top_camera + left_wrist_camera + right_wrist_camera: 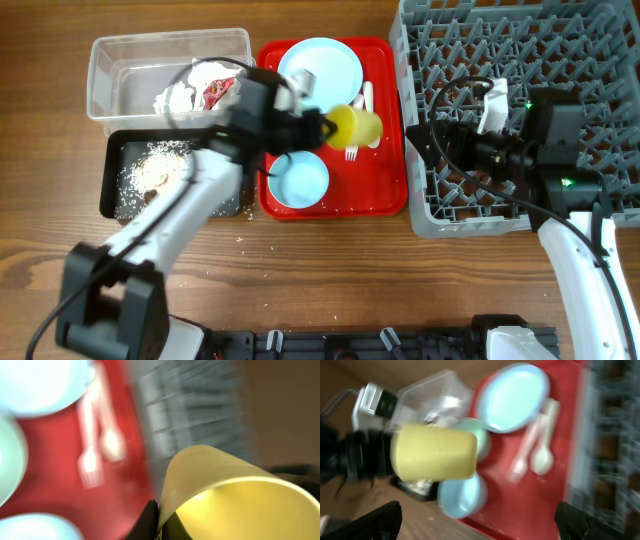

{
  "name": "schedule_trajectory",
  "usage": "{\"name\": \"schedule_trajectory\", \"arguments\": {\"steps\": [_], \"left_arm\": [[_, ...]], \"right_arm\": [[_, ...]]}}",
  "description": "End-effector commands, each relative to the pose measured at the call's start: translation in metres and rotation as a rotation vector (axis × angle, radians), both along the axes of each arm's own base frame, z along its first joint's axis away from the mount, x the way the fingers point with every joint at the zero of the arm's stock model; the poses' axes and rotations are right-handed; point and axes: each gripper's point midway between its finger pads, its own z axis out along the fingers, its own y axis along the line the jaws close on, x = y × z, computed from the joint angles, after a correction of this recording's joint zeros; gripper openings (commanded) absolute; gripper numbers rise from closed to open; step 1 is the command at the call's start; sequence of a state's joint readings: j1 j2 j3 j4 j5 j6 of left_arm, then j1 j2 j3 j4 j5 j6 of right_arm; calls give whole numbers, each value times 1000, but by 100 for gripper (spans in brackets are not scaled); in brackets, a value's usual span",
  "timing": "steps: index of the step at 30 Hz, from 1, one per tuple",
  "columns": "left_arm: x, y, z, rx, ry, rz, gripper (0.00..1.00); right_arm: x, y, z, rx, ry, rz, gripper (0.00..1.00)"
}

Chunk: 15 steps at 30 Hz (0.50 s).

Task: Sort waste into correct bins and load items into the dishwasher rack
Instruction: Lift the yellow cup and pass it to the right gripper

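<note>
In clear tub (105,80): tissue (178,97), wrapper (217,92). In black tray (110,185): crumbs (155,165). Over red tray (385,190): left gripper (325,127) pinched on rim of yellow cup (360,126), cup lying sideways. Over grey rack (600,60), left edge: right gripper (477,510), fingers spread wide.

Table (330,290): brown wood, grain running lengthwise, spreading wide around the left gripper (328,127) and right gripper (440,135). Black rail (380,345): along table edge, well nearer the robot than both. Lighting: even, soft shadows.

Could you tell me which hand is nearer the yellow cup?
Left. The left hand grips the yellow cup over the red tray; the right hand is open above the rack.
</note>
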State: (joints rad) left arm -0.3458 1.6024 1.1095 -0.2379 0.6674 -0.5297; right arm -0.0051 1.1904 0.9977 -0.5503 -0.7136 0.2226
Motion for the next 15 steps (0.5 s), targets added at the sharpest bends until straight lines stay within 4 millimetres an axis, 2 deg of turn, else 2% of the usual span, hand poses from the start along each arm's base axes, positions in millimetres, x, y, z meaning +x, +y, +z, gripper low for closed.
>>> {"name": "schedule_trajectory", "arguments": {"steps": [1,5,9,15], "left_arm": [[-42,4,77,-386,59,-311,4],[-54,11,91,-467,79,-394,4],[-64,4,94,-485,90,-442,4],[-66,1,94,-487,93,-452,4]], "right_arm": [[-15,35,39,181,-103,236,100],[-25,54,66,287,-218,420,100],[-27,68,68,319,-244,503,100],[-35,87,68,361,-259,616,99]]}}
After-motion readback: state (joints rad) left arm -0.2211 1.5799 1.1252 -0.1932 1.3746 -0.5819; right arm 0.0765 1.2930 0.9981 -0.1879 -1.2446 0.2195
